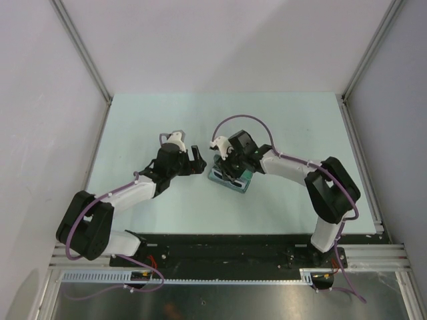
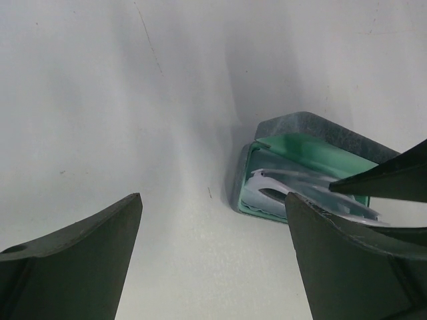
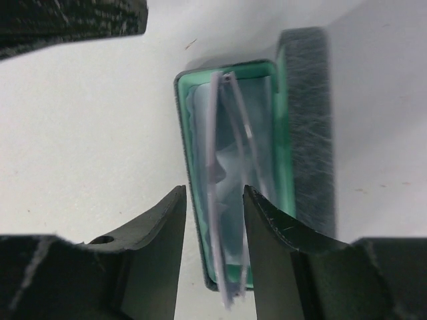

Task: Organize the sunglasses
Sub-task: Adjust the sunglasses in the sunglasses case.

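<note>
Two grippers hang near the middle of the bench [image 1: 167, 120]: the left gripper [image 2: 213, 200] gapes wide beside the open grey case [image 3: 307, 133], while the right gripper [image 3: 213, 193] has its jaws parted astride the white sunglasses [image 3: 217, 133] lying inside it.

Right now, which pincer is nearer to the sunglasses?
The right. The right pincer sits over the sunglasses in the open case, a finger on each side; the left pincer hangs open beside the case, apart from it.

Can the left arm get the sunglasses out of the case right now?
Probably not: the right gripper sits over the sunglasses, fingers either side, blocking the open left gripper beside the case.
</note>
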You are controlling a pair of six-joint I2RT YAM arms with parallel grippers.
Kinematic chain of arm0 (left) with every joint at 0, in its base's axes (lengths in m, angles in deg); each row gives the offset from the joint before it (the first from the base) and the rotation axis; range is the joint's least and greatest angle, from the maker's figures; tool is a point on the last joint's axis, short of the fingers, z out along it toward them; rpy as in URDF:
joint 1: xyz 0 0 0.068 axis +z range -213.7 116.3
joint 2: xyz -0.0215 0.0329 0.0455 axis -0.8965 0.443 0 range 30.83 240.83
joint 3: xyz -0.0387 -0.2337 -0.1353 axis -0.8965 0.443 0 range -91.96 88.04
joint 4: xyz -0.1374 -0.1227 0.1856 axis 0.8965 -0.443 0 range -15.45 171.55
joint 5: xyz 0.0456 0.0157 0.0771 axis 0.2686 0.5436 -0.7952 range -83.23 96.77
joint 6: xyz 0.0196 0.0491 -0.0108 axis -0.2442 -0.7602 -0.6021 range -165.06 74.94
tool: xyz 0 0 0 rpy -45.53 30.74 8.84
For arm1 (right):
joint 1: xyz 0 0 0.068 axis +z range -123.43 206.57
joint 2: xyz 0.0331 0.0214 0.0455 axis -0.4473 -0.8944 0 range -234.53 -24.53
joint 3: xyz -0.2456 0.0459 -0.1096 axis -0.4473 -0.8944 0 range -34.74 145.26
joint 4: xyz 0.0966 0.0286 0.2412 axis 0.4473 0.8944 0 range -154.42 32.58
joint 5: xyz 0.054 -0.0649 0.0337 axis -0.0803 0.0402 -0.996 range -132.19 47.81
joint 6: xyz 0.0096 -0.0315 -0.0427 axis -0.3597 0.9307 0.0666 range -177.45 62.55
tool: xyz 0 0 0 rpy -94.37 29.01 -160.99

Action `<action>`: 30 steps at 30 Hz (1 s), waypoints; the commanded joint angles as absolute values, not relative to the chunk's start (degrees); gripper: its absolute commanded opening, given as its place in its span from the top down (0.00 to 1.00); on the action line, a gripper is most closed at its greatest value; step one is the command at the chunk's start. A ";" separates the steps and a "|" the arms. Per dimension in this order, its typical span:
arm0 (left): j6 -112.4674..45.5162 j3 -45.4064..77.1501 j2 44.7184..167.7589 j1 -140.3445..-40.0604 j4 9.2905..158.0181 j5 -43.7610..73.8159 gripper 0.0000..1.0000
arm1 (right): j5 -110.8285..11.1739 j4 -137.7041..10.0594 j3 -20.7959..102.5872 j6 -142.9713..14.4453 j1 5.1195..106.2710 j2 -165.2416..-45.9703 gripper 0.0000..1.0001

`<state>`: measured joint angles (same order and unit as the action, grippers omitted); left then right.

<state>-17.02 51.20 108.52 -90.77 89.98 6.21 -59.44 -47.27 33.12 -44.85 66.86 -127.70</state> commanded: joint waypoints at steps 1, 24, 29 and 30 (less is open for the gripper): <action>-16.58 50.42 108.70 -90.51 91.04 7.73 0.06 | -52.04 -47.63 33.90 -44.35 67.52 -122.61 0.56; -15.61 51.22 106.68 -90.25 89.55 3.34 0.06 | -45.18 -45.44 33.90 -38.99 73.85 -125.07 0.80; -14.65 51.13 105.89 -89.11 88.58 2.72 0.05 | -43.33 -44.47 33.90 -38.55 74.64 -126.56 0.83; -14.47 51.13 105.72 -88.84 88.41 2.72 0.05 | -43.24 -44.47 33.90 -38.55 74.64 -126.74 0.84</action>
